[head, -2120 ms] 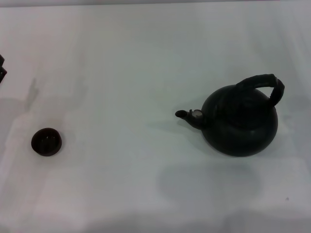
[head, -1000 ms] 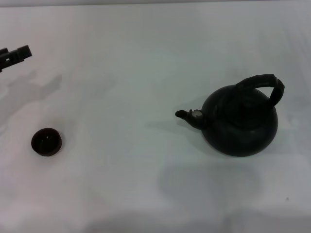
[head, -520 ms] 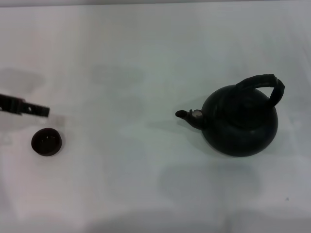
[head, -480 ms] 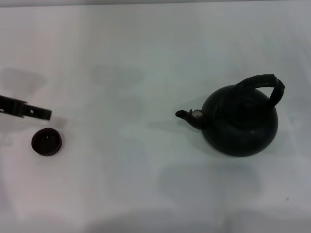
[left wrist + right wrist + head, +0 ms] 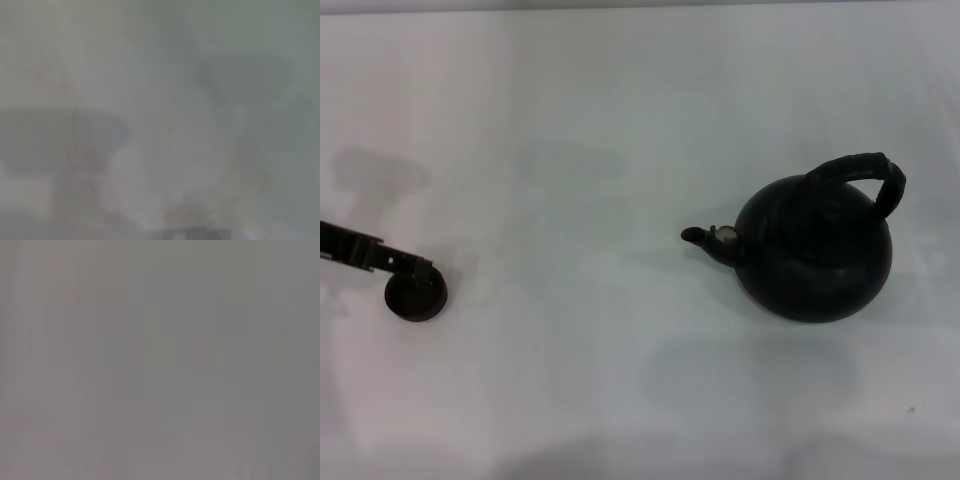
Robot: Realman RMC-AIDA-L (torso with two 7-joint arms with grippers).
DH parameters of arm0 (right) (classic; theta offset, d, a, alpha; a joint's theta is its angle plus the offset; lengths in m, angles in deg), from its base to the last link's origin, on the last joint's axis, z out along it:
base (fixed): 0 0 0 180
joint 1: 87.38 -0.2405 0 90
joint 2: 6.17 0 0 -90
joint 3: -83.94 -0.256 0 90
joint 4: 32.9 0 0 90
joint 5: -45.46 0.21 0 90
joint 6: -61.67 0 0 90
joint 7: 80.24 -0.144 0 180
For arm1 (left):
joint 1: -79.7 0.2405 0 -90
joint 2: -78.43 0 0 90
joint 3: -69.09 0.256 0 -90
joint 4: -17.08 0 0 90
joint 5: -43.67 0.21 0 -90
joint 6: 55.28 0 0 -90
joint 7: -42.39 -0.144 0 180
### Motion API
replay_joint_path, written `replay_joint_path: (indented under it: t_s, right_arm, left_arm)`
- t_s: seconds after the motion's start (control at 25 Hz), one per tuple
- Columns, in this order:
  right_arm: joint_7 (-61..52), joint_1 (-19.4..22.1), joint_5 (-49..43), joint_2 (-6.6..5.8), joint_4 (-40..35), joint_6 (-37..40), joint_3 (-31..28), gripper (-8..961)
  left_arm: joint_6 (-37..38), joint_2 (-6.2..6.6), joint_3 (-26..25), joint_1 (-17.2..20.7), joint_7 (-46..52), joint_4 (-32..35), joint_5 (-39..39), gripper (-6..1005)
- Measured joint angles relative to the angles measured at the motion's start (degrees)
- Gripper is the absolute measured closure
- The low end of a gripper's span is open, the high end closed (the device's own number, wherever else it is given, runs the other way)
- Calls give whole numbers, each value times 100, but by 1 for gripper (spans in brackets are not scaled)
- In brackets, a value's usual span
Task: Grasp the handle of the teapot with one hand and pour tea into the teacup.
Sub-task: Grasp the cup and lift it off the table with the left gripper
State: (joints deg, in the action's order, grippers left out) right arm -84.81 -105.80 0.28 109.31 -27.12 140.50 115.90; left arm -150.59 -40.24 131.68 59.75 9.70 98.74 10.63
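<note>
In the head view the teapot [image 5: 813, 250] stands upright on the right of the white table [image 5: 620, 120], its short spout [image 5: 705, 238] pointing left. The handle [image 5: 865, 172] arches over its top, with nothing touching it. The teacup [image 5: 416, 299] sits far left. My left gripper [image 5: 418, 266] comes in from the left edge as a thin dark bar, and its tip overlaps the cup's far rim. I cannot tell whether it touches the cup. My right gripper is out of view. Both wrist views show only a blurred pale surface.
A wide stretch of bare white table lies between the teacup and the teapot. Soft shadows fall on the table at the far left [image 5: 380, 175] and in front of the teapot [image 5: 750, 370].
My left gripper has come in from the upper left and moved down toward the teacup, its tip now over the cup's far rim. Teapot and teacup have not moved.
</note>
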Motion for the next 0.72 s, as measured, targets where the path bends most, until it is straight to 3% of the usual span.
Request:
replay_joint_path:
  t_s: [0.44, 0.72]
  right_arm:
    - [-7, -3, 26, 0, -34, 24, -7, 100]
    - [-9, -3, 69, 0, -8, 32, -10, 100]
  left_arm:
    - [-81, -16, 183, -46, 144, -5, 245, 131]
    - [51, -25, 588, -142, 244, -268, 266, 133]
